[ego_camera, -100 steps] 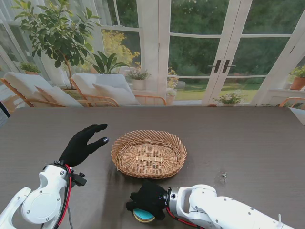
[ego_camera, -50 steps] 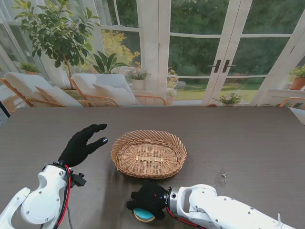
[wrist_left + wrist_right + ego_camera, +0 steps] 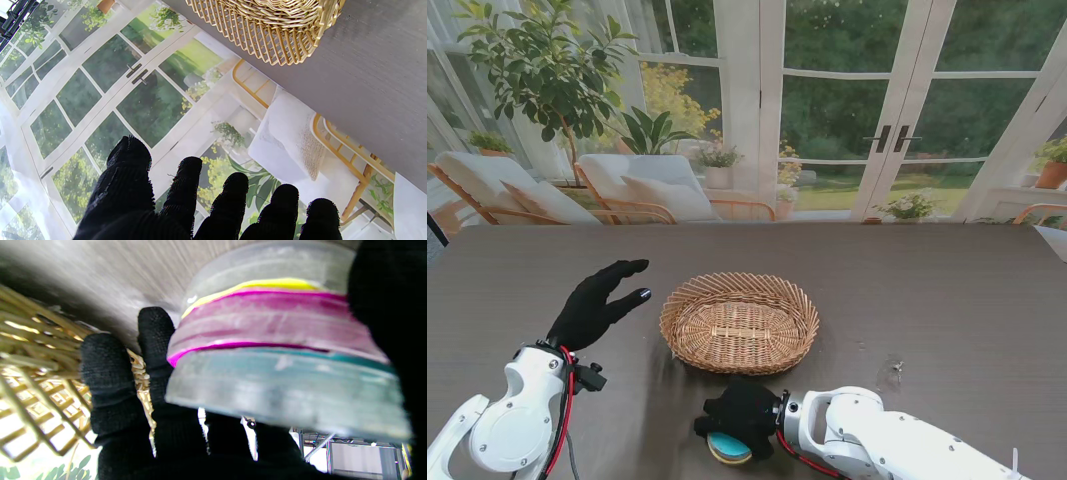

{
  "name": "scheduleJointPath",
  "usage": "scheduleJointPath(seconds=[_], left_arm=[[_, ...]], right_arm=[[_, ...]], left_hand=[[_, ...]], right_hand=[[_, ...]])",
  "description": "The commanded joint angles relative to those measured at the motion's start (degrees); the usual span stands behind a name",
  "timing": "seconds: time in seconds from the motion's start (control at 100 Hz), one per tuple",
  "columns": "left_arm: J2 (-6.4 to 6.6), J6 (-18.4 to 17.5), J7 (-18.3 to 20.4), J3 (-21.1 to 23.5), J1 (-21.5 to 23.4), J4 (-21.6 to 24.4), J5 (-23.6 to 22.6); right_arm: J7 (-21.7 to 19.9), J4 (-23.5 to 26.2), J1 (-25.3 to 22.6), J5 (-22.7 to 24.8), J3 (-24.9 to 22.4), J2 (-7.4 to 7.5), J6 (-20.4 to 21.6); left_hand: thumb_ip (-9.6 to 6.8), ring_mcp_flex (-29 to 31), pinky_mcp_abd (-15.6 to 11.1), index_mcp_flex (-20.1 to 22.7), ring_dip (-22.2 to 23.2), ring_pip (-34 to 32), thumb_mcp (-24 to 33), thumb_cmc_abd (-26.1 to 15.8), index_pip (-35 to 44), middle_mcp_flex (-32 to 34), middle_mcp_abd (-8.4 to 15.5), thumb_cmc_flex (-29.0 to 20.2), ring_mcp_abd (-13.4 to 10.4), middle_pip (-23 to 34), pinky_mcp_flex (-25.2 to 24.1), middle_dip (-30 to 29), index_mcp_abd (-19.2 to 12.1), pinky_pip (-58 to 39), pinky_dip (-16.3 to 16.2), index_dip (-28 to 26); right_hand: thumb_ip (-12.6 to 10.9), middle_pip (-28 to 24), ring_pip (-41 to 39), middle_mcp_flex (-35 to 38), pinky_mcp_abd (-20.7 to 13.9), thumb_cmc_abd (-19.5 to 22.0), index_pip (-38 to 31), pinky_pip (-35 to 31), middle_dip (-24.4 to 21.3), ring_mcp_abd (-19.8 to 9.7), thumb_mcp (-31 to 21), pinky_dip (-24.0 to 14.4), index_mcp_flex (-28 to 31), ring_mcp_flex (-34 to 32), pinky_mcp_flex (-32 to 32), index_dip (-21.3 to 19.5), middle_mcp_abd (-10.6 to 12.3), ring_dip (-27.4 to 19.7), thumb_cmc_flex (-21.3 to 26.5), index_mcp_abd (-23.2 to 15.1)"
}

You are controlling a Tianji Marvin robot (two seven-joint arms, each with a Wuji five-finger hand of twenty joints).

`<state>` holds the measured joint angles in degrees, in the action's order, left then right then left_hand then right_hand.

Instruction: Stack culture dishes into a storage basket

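basket: a woven wicker storage basket (image 3: 739, 323) is seen at the centre of the dark table (image 3: 947, 300); nothing is seen inside it. its rim is also shown in the left wrist view (image 3: 267, 30) and its side in the right wrist view (image 3: 30, 380).
culture dishes: a stack of culture dishes (image 3: 280, 353) is held at about 6 o'clock from the basket, close to the table edge nearest to me. three clear dishes are counted in the right wrist view, with a yellow, a magenta and a teal layer. from the stand only a teal and yellowish edge (image 3: 728, 449) is seen under the glove.
right hand: the right hand (image 3: 739, 415) is closed around the stack, with fingers (image 3: 156, 340) on one side and the thumb on the other. whether the stack is touching the table cannot be told.
left hand: the left hand (image 3: 597, 303) is kept at about 9 o'clock from the basket, apart from it. its fingers (image 3: 186, 186) are stretched and spread wide, and nothing is held.
background: glass doors, chairs and plants are seen beyond the table.
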<state>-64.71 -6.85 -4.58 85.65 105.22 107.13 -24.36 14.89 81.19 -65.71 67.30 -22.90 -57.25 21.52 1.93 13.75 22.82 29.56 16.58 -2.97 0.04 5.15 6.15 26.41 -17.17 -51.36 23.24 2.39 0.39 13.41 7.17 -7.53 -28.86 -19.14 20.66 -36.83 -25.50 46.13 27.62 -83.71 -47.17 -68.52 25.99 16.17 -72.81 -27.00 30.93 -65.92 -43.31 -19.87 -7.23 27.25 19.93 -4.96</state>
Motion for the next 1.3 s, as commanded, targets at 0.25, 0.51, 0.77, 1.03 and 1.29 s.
scheduleJointPath(seconds=[0.25, 0.51, 0.77, 1.03, 1.29], left_arm=[[-0.28, 0.26, 0.87, 0.31, 0.44, 0.46, -0.15], [-0.31, 0.13, 0.71, 0.45, 0.53, 0.45, -0.21], [-0.38, 0.27, 0.39, 0.44, 0.64, 0.57, -0.28], [-0.38, 0.39, 0.47, 0.59, 0.8, 0.67, -0.11], [-0.44, 0.48, 0.23, 0.78, 1.07, 0.82, -0.12]], right_arm=[[-1.01, -1.11, -0.56, 0.38, 0.73, 0.11, 0.13], [-1.01, -1.29, -1.04, 0.02, 0.04, -0.03, 0.37], [-0.6, -1.71, -1.52, -0.48, -0.6, -0.25, 0.65], [-1.05, -1.4, -2.59, -0.73, -2.43, -0.35, 1.21], [-1.46, -1.05, -2.81, -0.57, -2.81, -0.26, 1.4]], left_hand=[[-1.36, 1.46, 0.62, 0.36, 0.22, -0.26, -0.97, -2.47, 0.12, -0.63, 0.0, -1.54, 0.41, 0.0, 0.12, 0.38, -1.89, -0.18, -0.49, -0.21], [-1.37, 1.42, 0.69, 0.21, 0.21, -0.25, -0.95, -2.47, 0.07, -0.7, 0.05, -1.53, 0.41, -0.03, 0.1, 0.37, -1.73, -0.15, -0.47, -0.2], [-1.37, 1.44, 0.76, 0.24, 0.21, -0.26, -0.95, -2.46, 0.07, -0.67, -0.02, -1.53, 0.38, -0.01, 0.12, 0.37, -1.75, -0.15, -0.46, -0.19], [-1.38, 1.42, 0.76, 0.32, 0.21, -0.26, -0.94, -2.47, 0.1, -0.69, 0.04, -1.55, 0.48, -0.01, 0.14, 0.36, -1.76, -0.15, -0.45, -0.2], [-1.37, 1.46, 0.78, 0.39, 0.22, -0.27, -0.96, -2.47, 0.13, -0.66, 0.12, -1.53, 0.45, -0.02, 0.19, 0.37, -1.78, -0.16, -0.44, -0.21]], right_hand=[[-4.99, -8.7, -3.69, 11.3, -0.87, 11.2, -16.12, -2.25, 6.56, -8.96, -9.66, 1.49, 13.93, -5.83, -12.37, -5.55, 7.04, 0.82, 12.26, 0.58], [-4.62, -8.59, -3.69, 11.1, -0.69, 11.33, -16.09, -2.25, 6.68, -8.84, -9.8, 1.37, 13.67, -5.7, -12.3, -5.57, 6.94, 0.86, 12.61, 0.62], [-4.76, -8.57, -3.73, 10.85, -0.95, 11.47, -16.13, -2.34, 6.76, -8.87, -9.87, 1.21, 13.52, -5.64, -12.4, -5.61, 6.84, 0.94, 12.81, 0.76], [-3.87, -8.57, -3.86, 11.11, -1.06, 11.36, -16.15, -2.68, 6.81, -8.85, -9.78, 0.85, 13.8, -5.71, -12.62, -5.61, 6.63, 1.07, 13.56, 0.84], [-3.84, -8.52, -3.78, 10.92, -1.22, 11.55, -16.01, -2.67, 6.93, -8.67, -9.92, 0.62, 13.76, -5.6, -12.65, -5.55, 6.65, 1.1, 13.49, 0.82]])
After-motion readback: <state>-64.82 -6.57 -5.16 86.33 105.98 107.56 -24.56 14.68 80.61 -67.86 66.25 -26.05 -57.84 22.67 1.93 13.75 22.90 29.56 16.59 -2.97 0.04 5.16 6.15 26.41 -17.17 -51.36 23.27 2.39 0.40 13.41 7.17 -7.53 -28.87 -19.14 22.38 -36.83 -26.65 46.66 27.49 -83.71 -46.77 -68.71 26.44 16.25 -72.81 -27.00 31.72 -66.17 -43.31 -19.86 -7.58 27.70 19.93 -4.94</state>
